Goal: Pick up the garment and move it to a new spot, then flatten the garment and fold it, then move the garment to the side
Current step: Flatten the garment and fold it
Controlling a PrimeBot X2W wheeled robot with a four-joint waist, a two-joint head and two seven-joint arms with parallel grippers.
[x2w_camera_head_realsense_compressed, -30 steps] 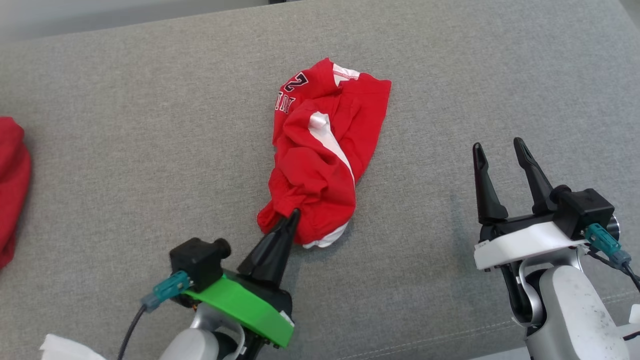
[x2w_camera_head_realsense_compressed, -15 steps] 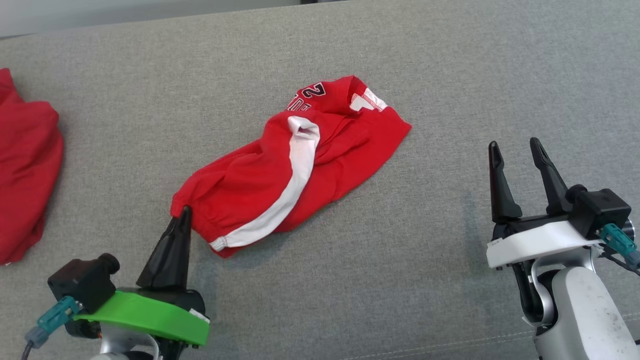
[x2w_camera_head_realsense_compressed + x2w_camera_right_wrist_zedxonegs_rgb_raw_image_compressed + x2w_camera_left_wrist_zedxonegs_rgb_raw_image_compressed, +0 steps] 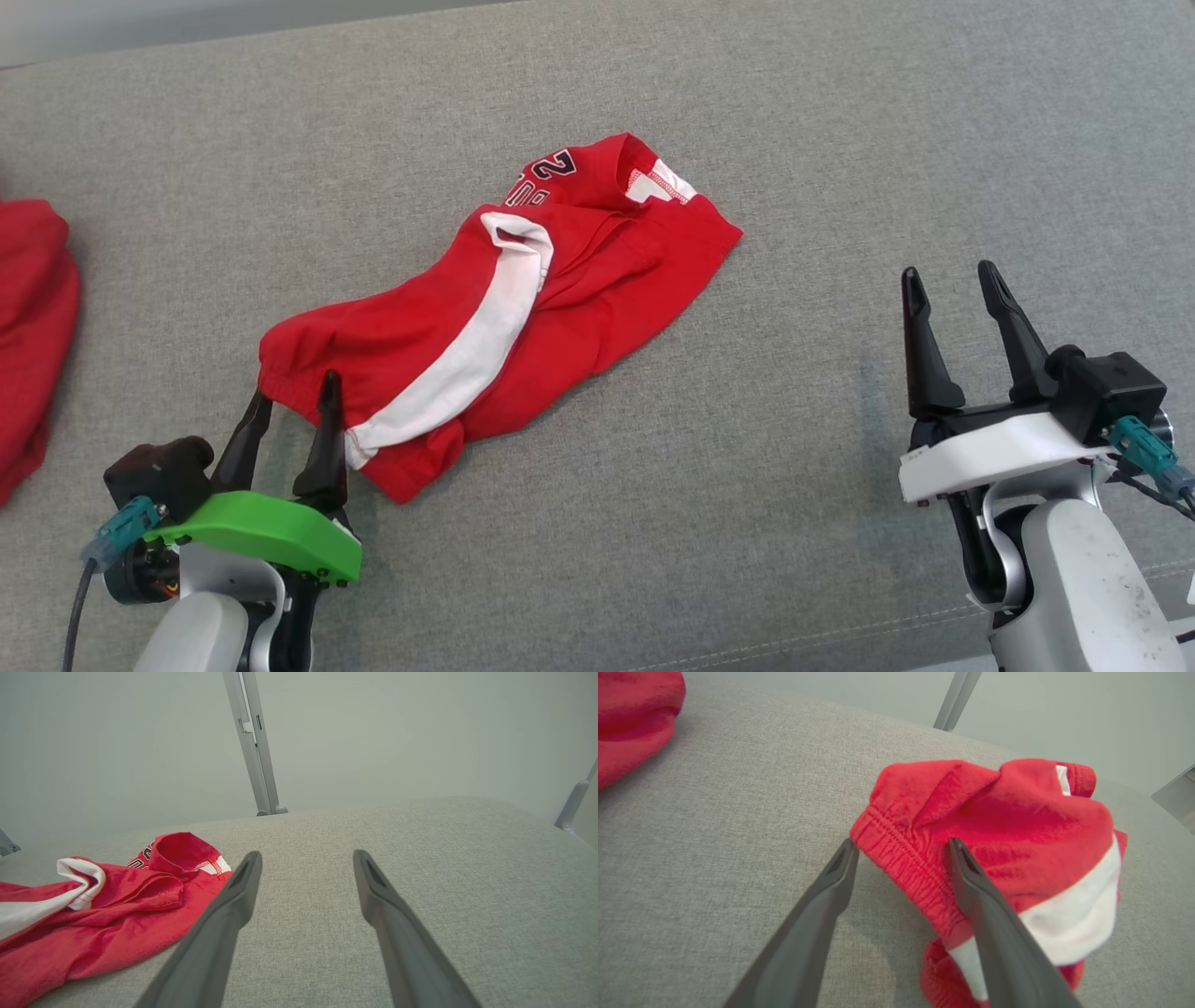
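Note:
The garment (image 3: 523, 289) is a pair of red shorts with a white side stripe and dark lettering, lying stretched diagonally on the grey cushion. Its elastic waistband end (image 3: 906, 868) points at my left gripper (image 3: 294, 392), which stands open with the band's edge between its fingers, nothing gripped. In the left wrist view the right finger (image 3: 994, 924) lies over the red cloth. My right gripper (image 3: 952, 280) hovers open well to the right of the garment (image 3: 117, 905), over bare cushion.
Another red cloth (image 3: 33, 336) lies at the far left edge of the grey cushion (image 3: 840, 140) and shows again (image 3: 630, 714) at the left wrist view's top left. Metal posts (image 3: 254, 746) rise behind the cushion's back edge.
My left gripper dragged the garment's waistband end leftward, stretching the bundle out long, then opened and let it go. The right arm kept its place; the head camera shifted.

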